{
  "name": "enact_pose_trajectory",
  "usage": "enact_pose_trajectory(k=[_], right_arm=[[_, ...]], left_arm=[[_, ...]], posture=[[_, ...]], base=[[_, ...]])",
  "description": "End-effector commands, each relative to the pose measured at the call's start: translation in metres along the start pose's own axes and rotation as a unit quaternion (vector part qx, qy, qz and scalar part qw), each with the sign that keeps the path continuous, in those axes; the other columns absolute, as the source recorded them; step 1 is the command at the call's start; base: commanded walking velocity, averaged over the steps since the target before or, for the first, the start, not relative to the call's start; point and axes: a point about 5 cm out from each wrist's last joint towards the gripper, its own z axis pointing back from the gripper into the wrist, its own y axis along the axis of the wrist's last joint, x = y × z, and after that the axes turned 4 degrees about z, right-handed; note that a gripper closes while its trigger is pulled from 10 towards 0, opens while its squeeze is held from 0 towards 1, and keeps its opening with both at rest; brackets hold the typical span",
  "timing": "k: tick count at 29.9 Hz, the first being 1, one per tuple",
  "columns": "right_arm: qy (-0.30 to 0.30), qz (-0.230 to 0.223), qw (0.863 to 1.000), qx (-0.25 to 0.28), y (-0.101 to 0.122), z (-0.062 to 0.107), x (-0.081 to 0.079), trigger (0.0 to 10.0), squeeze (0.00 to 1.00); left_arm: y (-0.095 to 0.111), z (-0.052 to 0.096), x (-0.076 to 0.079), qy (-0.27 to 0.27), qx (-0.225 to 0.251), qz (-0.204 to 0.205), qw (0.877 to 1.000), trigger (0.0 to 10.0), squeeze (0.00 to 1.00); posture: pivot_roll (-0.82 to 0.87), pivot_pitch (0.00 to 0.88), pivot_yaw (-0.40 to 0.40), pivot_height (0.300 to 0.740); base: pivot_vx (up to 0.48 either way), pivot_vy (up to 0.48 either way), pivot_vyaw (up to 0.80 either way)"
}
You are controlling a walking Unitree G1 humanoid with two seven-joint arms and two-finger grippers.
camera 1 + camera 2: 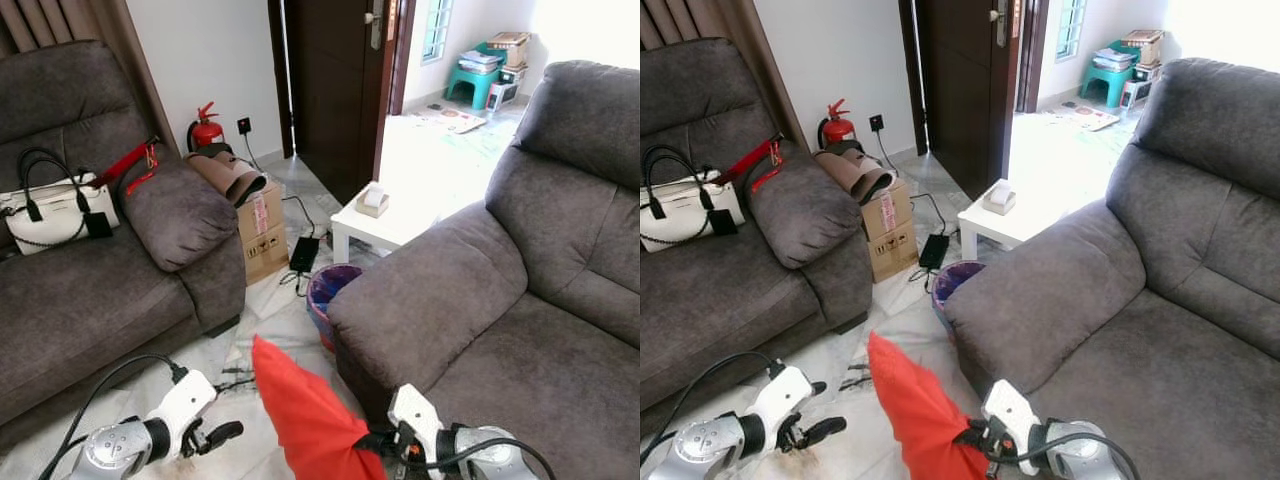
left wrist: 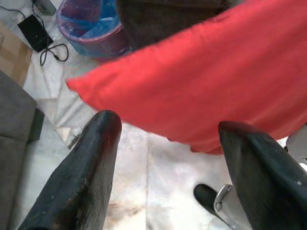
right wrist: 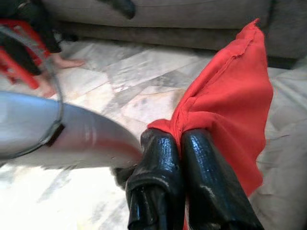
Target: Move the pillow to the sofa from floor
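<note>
Pillow, red: pinched at one edge by right gripper, lifted clear of floor for transfer onto sofa. Left gripper spread, empty.

The right arm reaches in low from the right, its gripper turned inward, with the jaws pressed tight together on a fold of the red pillow. The left arm comes in low from the left, its silver wrist bent toward the middle. The left gripper points at the pillow's side with its jaws spread wide apart, touching nothing, one black finger on each side of the gap.
</note>
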Motion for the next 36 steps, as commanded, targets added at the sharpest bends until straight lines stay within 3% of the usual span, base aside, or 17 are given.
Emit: enact_pose_trajectory(k=[1, 9, 15, 21, 29, 32, 34, 35, 36], right_arm=[[0.024, 0.032, 0.998, 0.041, 0.022, -0.003, 0.003, 10.0, 0.0], [0.059, 0.037, 0.998, 0.001, 0.014, 0.002, -0.002, 10.0, 0.0], [0.095, 0.053, 0.991, -0.081, -0.001, 0.008, -0.011, 10.0, 0.0], [0.121, 0.058, 0.983, -0.121, -0.01, 0.017, -0.019, 10.0, 0.0], [0.131, 0.085, 0.972, -0.174, -0.013, 0.025, -0.021, 10.0, 0.0], [0.098, 0.109, 0.977, -0.153, -0.003, 0.024, -0.014, 10.0, 0.0], [0.073, 0.113, 0.986, -0.096, 0.014, 0.021, -0.009, 10.0, 0.0], [0.044, 0.115, 0.992, -0.03, 0.033, 0.018, -0.003, 10.0, 0.0], [0.026, 0.113, 0.993, -0.002, 0.042, 0.017, 0.001, 10.0, 0.0]], left_arm=[[0.0, 0.001, -0.002, -0.01, -0.013, -0.014, 1.0, 10.0, 0.0], [-0.002, 0.001, 0.004, -0.053, -0.034, -0.036, 0.997, 10.0, 0.0], [-0.009, 0.001, 0.009, -0.094, -0.059, -0.067, 0.992, 10.0, 0.0], [-0.006, 0.0, 0.015, -0.145, -0.074, -0.121, 0.979, 10.0, 0.0], [-0.009, 0.0, 0.021, -0.185, -0.085, -0.149, 0.968, 10.0, 0.0], [-0.011, 0.002, 0.021, -0.188, -0.092, -0.161, 0.965, 10.0, 0.0], [-0.01, 0.002, 0.02, -0.186, -0.088, -0.156, 0.966, 10.0, 0.0], [-0.01, 0.002, 0.019, -0.179, -0.083, -0.152, 0.968, 10.0, 0.0], [-0.009, 0.002, 0.018, -0.176, -0.082, -0.152, 0.969, 10.0, 0.0]], posture=[[0.11, 0.0, 0.045, 0.74], [0.11, 0.0, 0.044, 0.74], [0.1, 0.0, 0.043, 0.74], [0.09, 0.0, 0.042, 0.74], [0.08, 0.0, 0.04, 0.74], [0.08, 0.0, 0.04, 0.74], [0.08, 0.0, 0.041, 0.74], [0.08, 0.0, 0.042, 0.74], [0.07, 0.0, 0.041, 0.74]], base=[[0.0, 0.0, 0.0], [0.0, 0.0, 0.0], [0.0, 0.0, 0.0], [0.0, 0.0, 0.0], [0.0, 0.0, 0.0], [0.0, 0.0, 0.0], [0.0, 0.0, 0.0], [0.0, 0.0, 0.0], [0.0, 0.0, 0.0]])
